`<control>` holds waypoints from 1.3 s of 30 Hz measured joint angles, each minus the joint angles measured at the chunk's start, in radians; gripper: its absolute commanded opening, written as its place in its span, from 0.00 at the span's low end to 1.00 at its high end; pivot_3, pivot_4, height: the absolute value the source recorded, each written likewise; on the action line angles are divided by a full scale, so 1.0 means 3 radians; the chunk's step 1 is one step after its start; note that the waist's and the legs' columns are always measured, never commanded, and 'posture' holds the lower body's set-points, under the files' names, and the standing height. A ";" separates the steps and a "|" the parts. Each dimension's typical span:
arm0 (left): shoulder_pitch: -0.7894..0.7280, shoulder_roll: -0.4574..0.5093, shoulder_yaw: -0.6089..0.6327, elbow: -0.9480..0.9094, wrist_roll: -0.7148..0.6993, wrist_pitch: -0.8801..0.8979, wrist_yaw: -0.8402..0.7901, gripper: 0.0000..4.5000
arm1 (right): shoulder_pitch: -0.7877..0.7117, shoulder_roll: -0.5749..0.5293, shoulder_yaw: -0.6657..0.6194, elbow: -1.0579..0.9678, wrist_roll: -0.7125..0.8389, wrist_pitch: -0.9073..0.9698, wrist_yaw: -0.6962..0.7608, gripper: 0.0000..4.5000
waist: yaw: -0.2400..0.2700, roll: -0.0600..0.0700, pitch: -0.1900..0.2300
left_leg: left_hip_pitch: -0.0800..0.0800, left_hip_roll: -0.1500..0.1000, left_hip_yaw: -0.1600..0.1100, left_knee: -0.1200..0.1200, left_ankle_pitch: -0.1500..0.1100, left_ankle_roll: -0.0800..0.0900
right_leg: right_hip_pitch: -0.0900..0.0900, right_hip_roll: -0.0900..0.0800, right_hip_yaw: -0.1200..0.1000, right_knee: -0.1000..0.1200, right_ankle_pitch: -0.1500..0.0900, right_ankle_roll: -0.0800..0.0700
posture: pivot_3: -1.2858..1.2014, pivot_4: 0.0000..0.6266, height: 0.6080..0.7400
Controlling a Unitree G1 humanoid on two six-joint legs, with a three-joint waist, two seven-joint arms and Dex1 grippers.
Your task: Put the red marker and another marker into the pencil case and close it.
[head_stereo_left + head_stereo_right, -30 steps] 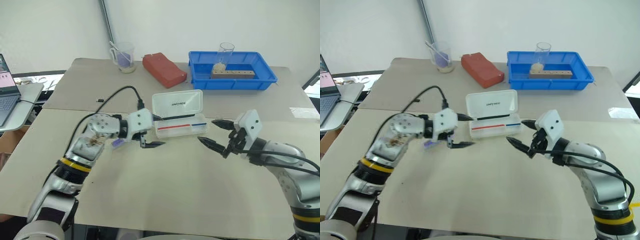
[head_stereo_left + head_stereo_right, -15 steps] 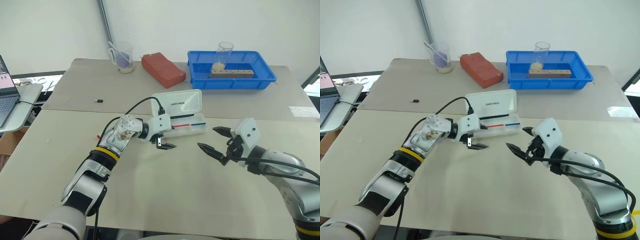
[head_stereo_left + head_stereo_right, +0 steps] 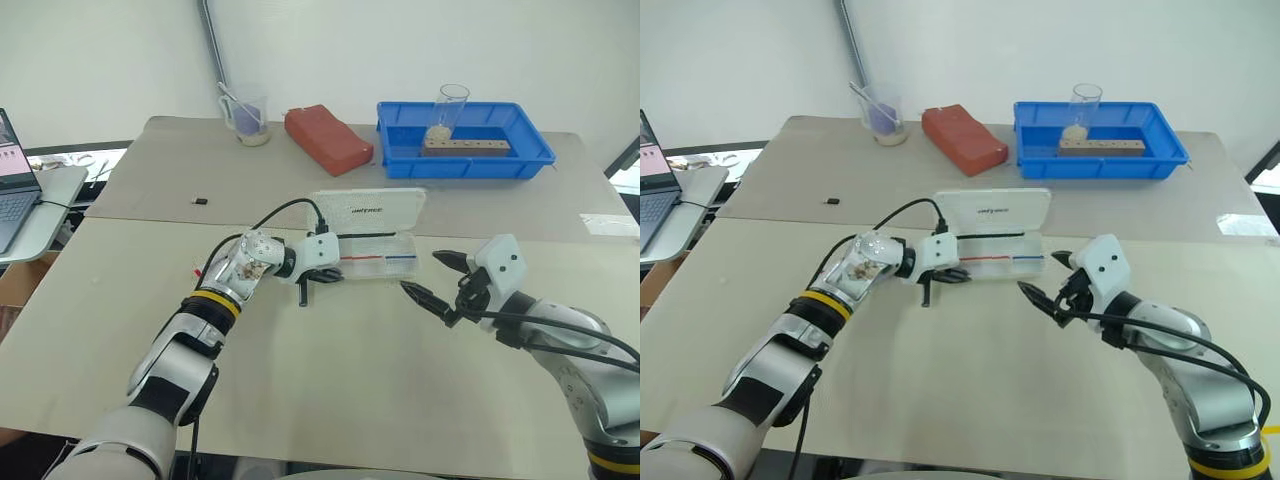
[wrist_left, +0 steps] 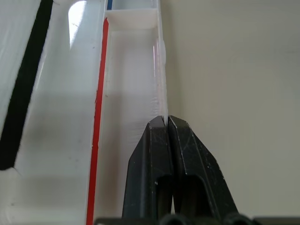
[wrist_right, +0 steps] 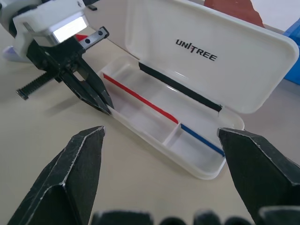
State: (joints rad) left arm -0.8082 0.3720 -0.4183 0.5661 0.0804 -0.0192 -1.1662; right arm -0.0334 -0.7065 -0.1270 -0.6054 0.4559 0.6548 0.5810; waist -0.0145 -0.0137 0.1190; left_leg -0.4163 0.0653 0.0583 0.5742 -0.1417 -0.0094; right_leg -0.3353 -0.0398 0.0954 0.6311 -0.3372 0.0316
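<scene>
- Progress: early. Pencil case [image 3: 372, 212] sits mid-worktop [image 3: 330, 380] w/ lid up & open.
- Inside it, just thin coloured strips: red, blue & a black one along the hinge side. No marker in the tray as far as seen.
- Both markers left to load, then lid to shut.
- Red marker: prob. the small red tip [image 3: 197, 270] on the worktop, left of the L forearm, rest hidden by the arm. Well apart from the case and from both sets of jaws.
- Lavender marker: can't make it out for sure.
- L gripper [image 4: 166, 121]: jaws pressed together, the case's thin front wall between them. Tips at the near-left rim of the case, pinching it.
- R gripper [image 3: 422, 272]: jaws wide, empty, hovering just right & near of the case's right end, not touching.
- Judgement: neither arm is placed for a marker pick. L would need to back off leftward to reach them.
</scene>
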 measured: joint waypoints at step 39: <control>0.0701 0.0554 0.0277 -0.2036 -0.0413 0.1010 -0.0172 0.99 | 0.0028 -0.0216 0.0006 -0.0087 0.0191 0.0089 0.0460 0.95 | 0.0009 0.0006 -0.0004 | 0.0001 0.0002 -0.0006 0.0009 0.0000 0.0000 | 0.0008 0.0004 0.0001 0.0002 0.0000 0.0000 | 0.52 0.24 1.00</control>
State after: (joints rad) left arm -0.5980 0.5381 -0.3351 -0.0447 -0.0435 0.2839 -1.2177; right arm -0.0251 -0.7712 -0.1253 -0.6314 0.5130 0.6817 0.7189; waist -0.0119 -0.0119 0.1179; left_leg -0.4159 0.0657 0.0566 0.5769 -0.1417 -0.0093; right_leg -0.3328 -0.0387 0.0957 0.6318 -0.3372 0.0316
